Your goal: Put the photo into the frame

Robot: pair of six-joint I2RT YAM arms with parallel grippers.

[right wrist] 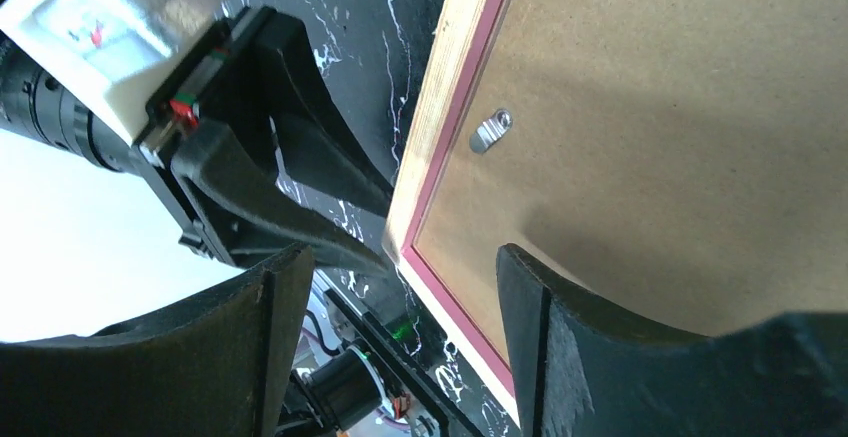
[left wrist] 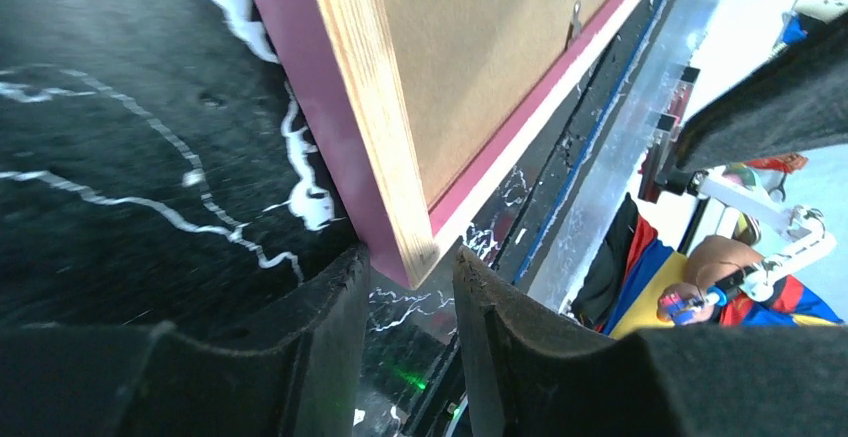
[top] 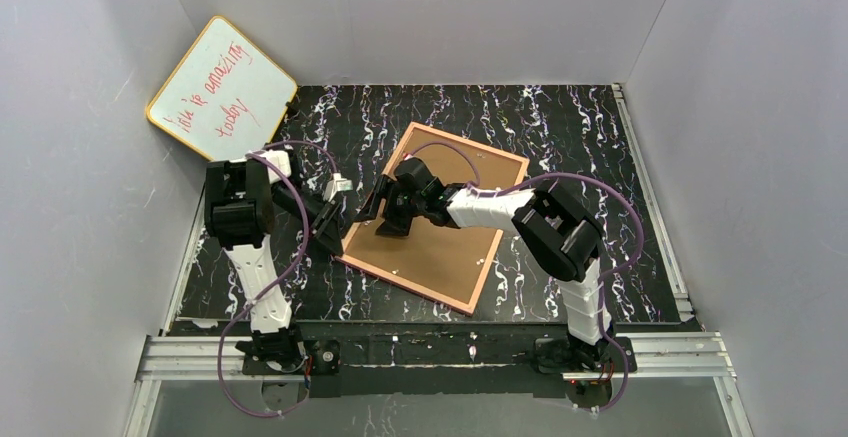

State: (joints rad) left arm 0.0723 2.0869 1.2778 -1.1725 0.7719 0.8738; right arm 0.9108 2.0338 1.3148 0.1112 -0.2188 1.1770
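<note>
The frame (top: 498,237) lies face down on the black marbled table, its light wood rear up and the brown backing board (top: 440,257) set in it. The photo is hidden. My left gripper (top: 335,239) is partly closed at the frame's near left corner; in the left wrist view the corner (left wrist: 380,157) points into the gap between the gripper's (left wrist: 410,287) fingertips without being pinched. My right gripper (top: 385,215) is open and empty just above the frame's left edge (right wrist: 430,127). In the right wrist view it (right wrist: 405,277) straddles that same corner, over the backing board (right wrist: 680,107).
A yellow-edged whiteboard (top: 222,87) with red writing leans in the far left corner. A small metal clip (right wrist: 490,129) sits on the backing board near the frame's left edge. White walls close in three sides. An aluminium rail (top: 440,349) runs along the near edge.
</note>
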